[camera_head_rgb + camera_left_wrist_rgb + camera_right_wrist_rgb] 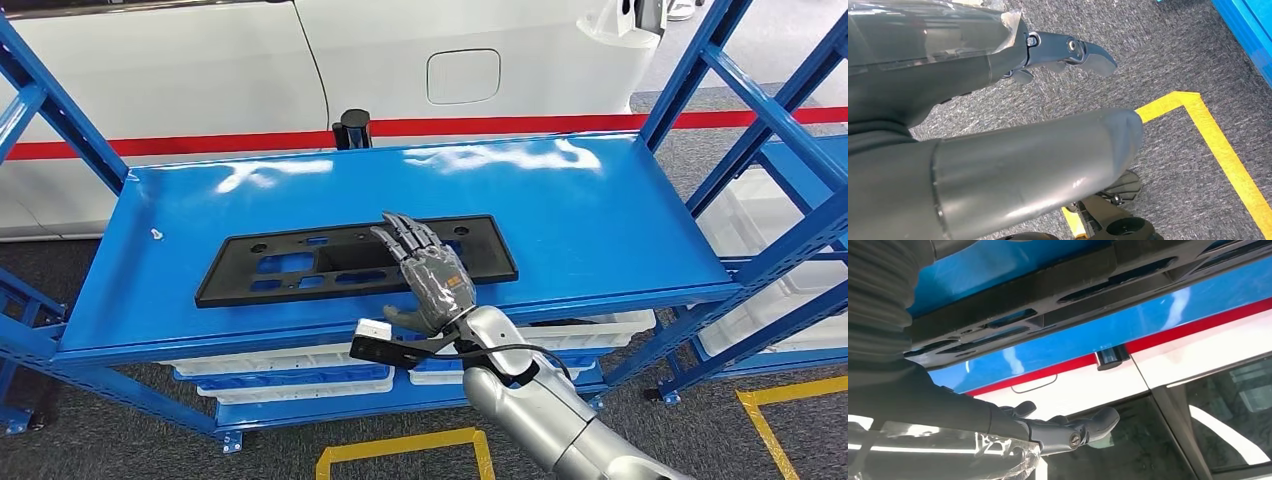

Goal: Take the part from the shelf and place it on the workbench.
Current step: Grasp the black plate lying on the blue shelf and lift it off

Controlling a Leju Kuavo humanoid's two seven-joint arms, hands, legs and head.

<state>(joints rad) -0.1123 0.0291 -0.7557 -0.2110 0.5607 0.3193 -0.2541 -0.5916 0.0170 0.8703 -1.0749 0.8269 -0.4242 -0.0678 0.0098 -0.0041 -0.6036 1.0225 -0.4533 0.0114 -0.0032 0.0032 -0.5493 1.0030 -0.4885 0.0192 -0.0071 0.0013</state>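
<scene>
On the blue shelf [600,230], seen from the head view, lies the flat black part [300,265], lengthwise across the top level. The right hand [430,275] hovers over the part's right half, its fingers [405,235] stretched out and spread, gripping nothing. Behind the shelf stands a white car [200,70] behind a red barrier belt. From the left wrist view, the left hand [998,65] hangs over grey carpet [1173,45] with a yellow floor line [1218,150], fingers loosely apart and empty. From the right wrist view, the right hand's fingers [1083,427] are extended, apart from the part [1058,295], holding nothing.
</scene>
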